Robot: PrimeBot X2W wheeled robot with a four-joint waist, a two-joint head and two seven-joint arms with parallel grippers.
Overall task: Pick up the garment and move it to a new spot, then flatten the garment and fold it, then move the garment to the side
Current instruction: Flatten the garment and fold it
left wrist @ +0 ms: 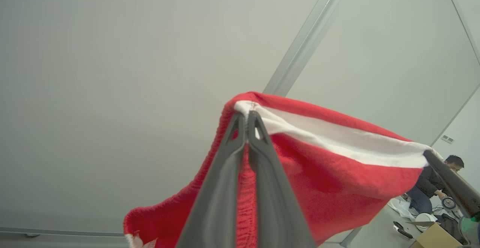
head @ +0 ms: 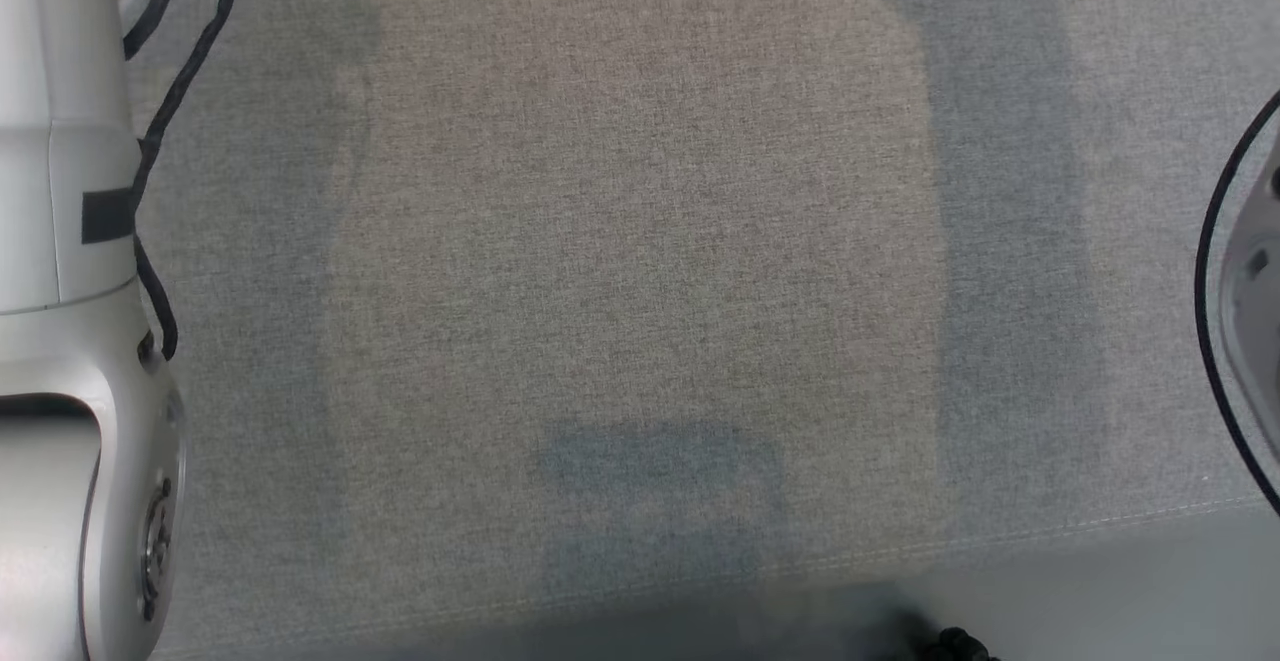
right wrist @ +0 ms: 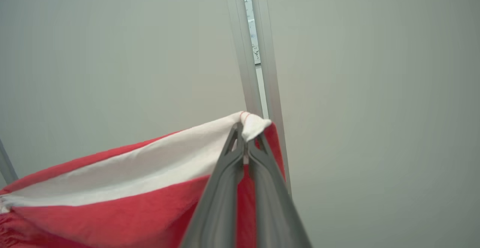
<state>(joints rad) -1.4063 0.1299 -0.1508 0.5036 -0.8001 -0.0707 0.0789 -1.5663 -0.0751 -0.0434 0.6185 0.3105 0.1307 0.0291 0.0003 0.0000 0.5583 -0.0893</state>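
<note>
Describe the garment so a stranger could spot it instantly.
Find the pale wall with its metal strip. Before it, the left gripper and right gripper stretch the garment between them. It is bright red with one white band, amid grey surroundings.

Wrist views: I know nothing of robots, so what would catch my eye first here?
A bright red garment with a white band, held up in the air and stretched between two arms. The left gripper and the right gripper each pinch one end of the band, jaws shut. In the head view, a grey fabric surface spreads out, crossed by shadows.
</note>
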